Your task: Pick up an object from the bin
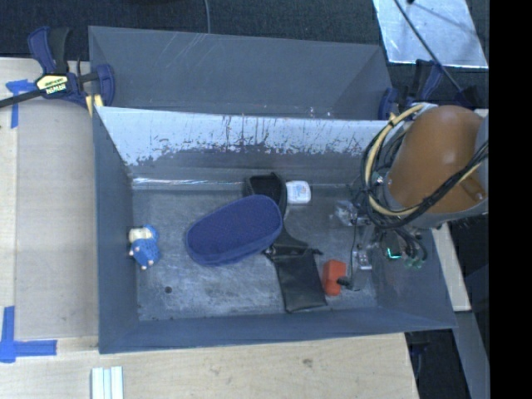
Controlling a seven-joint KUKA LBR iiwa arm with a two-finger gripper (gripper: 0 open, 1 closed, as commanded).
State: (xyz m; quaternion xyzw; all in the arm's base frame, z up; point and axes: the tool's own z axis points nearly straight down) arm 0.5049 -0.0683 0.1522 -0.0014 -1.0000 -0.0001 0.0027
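Observation:
My gripper (360, 263) is low in the bin's right end, close to the front wall. Just left of its tip lies a small red-orange block (333, 276); whether they touch I cannot make out. A flat black pouch (299, 283) lies against the block's left side, on the bin floor near the front wall.
A large dark blue oval case (234, 229) fills the bin's middle. Behind it are a black object (265, 185) and a small white piece (298, 192). A small blue, white and yellow toy (143, 246) lies at the left end. The orange-covered arm hangs over the right rim.

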